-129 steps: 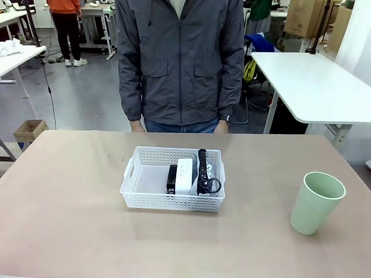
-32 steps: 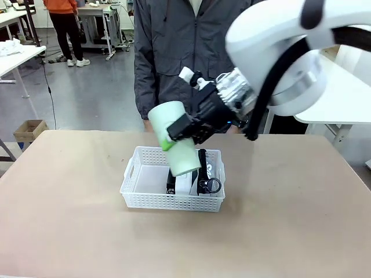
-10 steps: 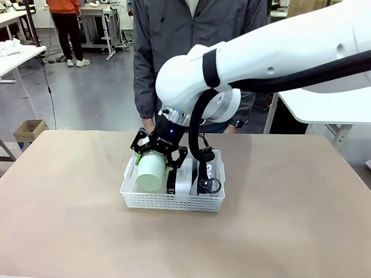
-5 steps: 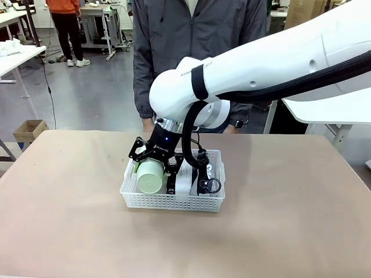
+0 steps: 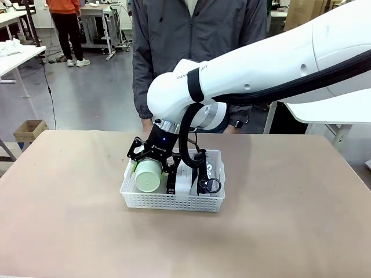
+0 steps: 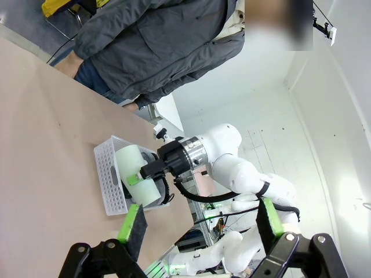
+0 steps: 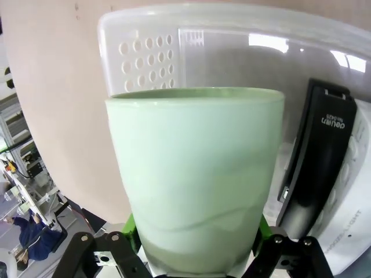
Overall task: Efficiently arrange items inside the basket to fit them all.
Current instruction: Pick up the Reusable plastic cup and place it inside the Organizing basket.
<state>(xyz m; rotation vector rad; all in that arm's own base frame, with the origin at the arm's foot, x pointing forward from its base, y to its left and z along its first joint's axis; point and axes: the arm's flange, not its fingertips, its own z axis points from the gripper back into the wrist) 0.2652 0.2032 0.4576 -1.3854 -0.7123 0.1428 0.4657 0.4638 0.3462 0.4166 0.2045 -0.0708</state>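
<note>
The white lattice basket (image 5: 174,202) sits mid-table. My right gripper (image 5: 152,164) reaches across into its left part, shut on the pale green cup (image 5: 148,177), which lies tilted with its base toward me. Beside the cup stand the black stapler (image 5: 171,180), the white box (image 5: 185,176) and the grey pouch with its black strap and ring (image 5: 210,183). In the right wrist view the cup (image 7: 197,174) sits between my green pads, with the stapler (image 7: 317,152) to its right and the basket wall (image 7: 148,51) beyond. My left gripper (image 6: 200,223) hangs open and empty, far from the basket (image 6: 110,180).
A person in a grey jacket (image 5: 191,46) stands at the table's far edge, right behind the basket, hands low. A white table (image 5: 348,104) stands at the back right. Bare tabletop lies on both sides of the basket and in front of it.
My right gripper has sunk and moved far to the left, bringing the cup from the tabletop on the right into the basket's left part. The other items have stayed put.
</note>
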